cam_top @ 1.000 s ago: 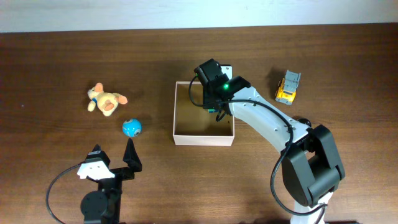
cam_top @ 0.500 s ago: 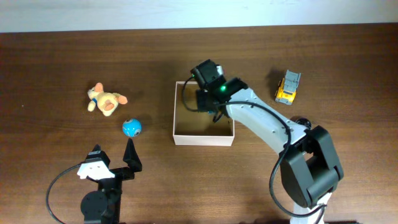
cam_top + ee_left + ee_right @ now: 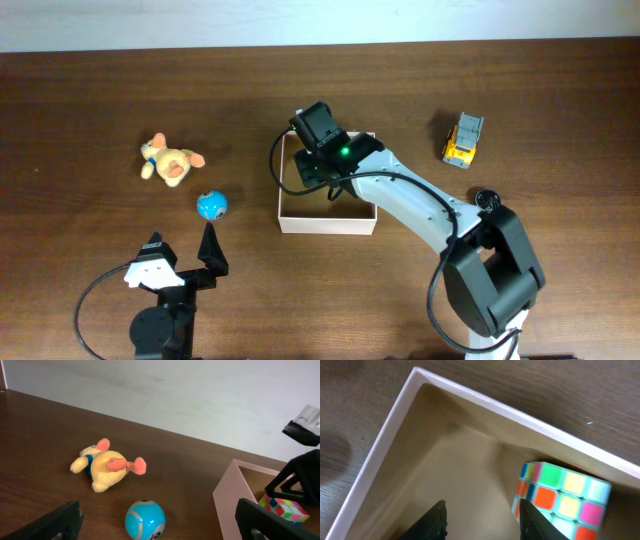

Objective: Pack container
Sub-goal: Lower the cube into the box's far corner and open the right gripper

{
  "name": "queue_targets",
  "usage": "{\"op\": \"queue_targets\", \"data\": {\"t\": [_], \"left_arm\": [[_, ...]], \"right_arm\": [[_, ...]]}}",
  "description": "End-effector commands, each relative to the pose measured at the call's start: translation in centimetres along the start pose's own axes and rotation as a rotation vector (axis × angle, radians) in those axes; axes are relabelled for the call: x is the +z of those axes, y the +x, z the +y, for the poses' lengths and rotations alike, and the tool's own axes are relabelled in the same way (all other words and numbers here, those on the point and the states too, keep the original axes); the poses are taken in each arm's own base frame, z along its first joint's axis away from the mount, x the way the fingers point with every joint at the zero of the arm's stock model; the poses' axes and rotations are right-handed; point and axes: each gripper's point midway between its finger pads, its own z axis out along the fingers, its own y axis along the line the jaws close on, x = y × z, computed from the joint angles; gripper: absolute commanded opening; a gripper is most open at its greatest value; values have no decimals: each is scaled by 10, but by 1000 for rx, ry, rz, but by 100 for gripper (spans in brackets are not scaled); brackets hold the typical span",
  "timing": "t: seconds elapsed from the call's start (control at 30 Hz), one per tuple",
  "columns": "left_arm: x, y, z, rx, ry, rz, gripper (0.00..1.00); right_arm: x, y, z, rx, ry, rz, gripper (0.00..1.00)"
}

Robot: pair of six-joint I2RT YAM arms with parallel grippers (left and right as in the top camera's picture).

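Near the middle of the surface, a little toward its far edge, sits the container (image 3: 326, 226), open side up. It is square, so it has no real long axis; its walls run roughly parallel to the surface's edges. A cube (image 3: 562, 495) lies inside against a wall, though from above the arm hides which wall. The right pincer (image 3: 484, 517) hangs over the container's far-left corner, narrow, with nothing between its fingers and the cube just beside one. I judge the placing of the cube done. The next move calls for a lift clear of the walls, then a reach to the truck (image 3: 463, 139), right of the container toward the far edge. The plush (image 3: 170, 160) and ball (image 3: 212, 206) lie left of the container, the ball near the wide, empty left pincer (image 3: 183, 248) by the near edge.
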Motion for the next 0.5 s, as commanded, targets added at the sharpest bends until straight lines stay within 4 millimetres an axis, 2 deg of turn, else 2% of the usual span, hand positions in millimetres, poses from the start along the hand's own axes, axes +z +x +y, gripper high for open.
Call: {"op": "queue_targets", "data": {"t": [0.0, 0.2, 0.47], "left_arm": [[0, 1, -1, 16, 10, -2, 99], [0, 1, -1, 16, 10, -2, 99], [0, 1, -1, 16, 10, -2, 99]], "right_arm": [[21, 7, 8, -35, -39, 32, 42], [47, 15, 11, -40, -45, 52, 42], [49, 6, 11, -74, -48, 11, 42]]}}
